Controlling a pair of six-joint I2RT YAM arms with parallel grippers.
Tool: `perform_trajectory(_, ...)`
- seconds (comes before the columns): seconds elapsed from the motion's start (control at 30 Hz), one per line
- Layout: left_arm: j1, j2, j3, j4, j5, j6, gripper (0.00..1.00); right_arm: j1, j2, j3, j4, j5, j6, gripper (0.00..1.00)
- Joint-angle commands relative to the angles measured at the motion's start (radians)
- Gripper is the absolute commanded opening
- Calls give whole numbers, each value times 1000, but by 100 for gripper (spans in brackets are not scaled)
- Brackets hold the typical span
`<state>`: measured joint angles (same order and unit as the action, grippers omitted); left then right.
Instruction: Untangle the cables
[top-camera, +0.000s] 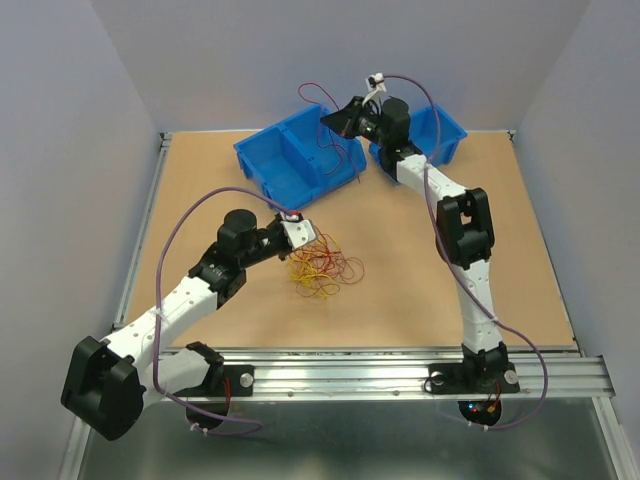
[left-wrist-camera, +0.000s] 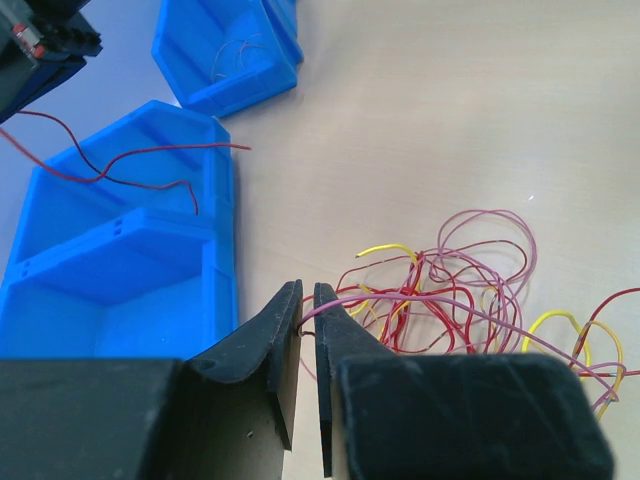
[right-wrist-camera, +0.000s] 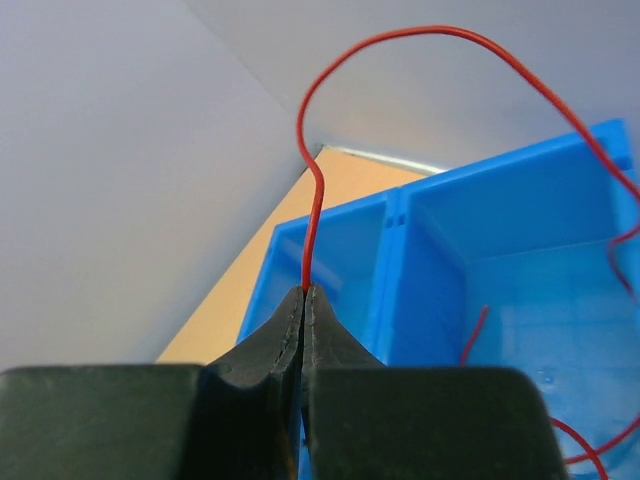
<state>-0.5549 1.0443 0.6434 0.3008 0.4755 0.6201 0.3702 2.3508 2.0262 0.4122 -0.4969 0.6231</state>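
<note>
The cables (top-camera: 322, 265) lie in a loose tangle of red, yellow and pink strands on the table's middle, also shown in the left wrist view (left-wrist-camera: 450, 290). My left gripper (top-camera: 300, 232) sits at the tangle's left edge. Its jaws (left-wrist-camera: 308, 297) stand almost together with a pink cable (left-wrist-camera: 420, 300) running in between them. My right gripper (top-camera: 335, 118) is raised over the blue bins at the back, shut (right-wrist-camera: 303, 292) on a single red cable (right-wrist-camera: 400, 38). That cable arcs up and trails down into the bin (left-wrist-camera: 100, 172).
A large divided blue bin (top-camera: 280, 165) stands at the back centre and a smaller blue bin (top-camera: 450, 135) to its right, behind the right arm. The table is walled at the back and both sides. A metal rail (top-camera: 400, 365) runs along the near edge.
</note>
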Motion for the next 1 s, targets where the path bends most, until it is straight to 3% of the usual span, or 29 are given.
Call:
perform_trajectory(0.0, -2, -17, 18, 54, -6, -5, 22, -69, 22, 11, 122, -16, 88, 1)
perform_trajectory(0.1, -3, -12, 19, 54, -8, -7, 22, -96, 44, 6, 77, -6, 125, 1)
perform_trajectory(0.27, -3, -4, 22, 54, -8, -6, 21, -97, 90, 43, -137, 49, 41, 1)
perform_trajectory(0.63, -4, -9, 25, 49, -2, -11, 22, -50, -18, -86, -357, 207, -173, 1)
perform_trajectory(0.8, -2, -7, 25, 49, 0, -13, 22, 1, 63, 89, -548, 339, -270, 1)
perform_trajectory(0.97, -3, -10, 25, 47, -1, -11, 22, 50, 139, 225, -587, 466, -322, 1)
